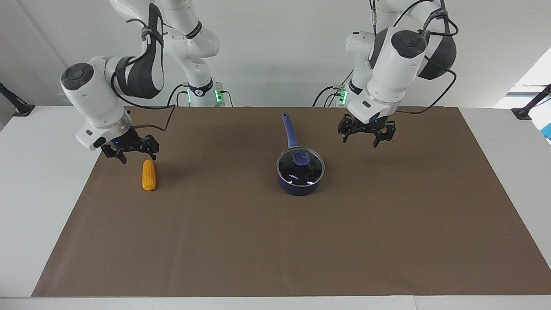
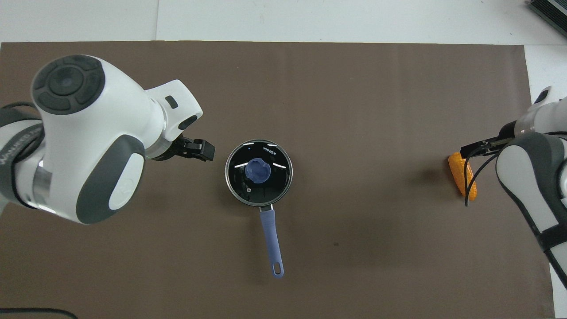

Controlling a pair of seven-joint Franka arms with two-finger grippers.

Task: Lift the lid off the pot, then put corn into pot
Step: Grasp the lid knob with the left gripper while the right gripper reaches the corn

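Pot [image 1: 299, 181] handle [image 1: 289, 130] toward the robots, lid [image 1: 300, 166] on.

The white table [image 1: 51, 181] carries a brown mat [image 1: 275, 241] covering most of it, and on the mat stand the lidded pot [image 1: 300, 183], near the middle, and the corn [image 1: 148, 175], seemingly flat, toward the right arm's end.

Item count on the tabletop [image 1: 51, 181]: one pot [image 1: 300, 177], fitted with one lid [image 1: 300, 165]; one corn [image 1: 148, 175]; one brown mat [image 1: 275, 241]. Grippers: two, namely one left gripper [image 1: 366, 137] and one right gripper [image 1: 130, 151], apparently two fingers each.
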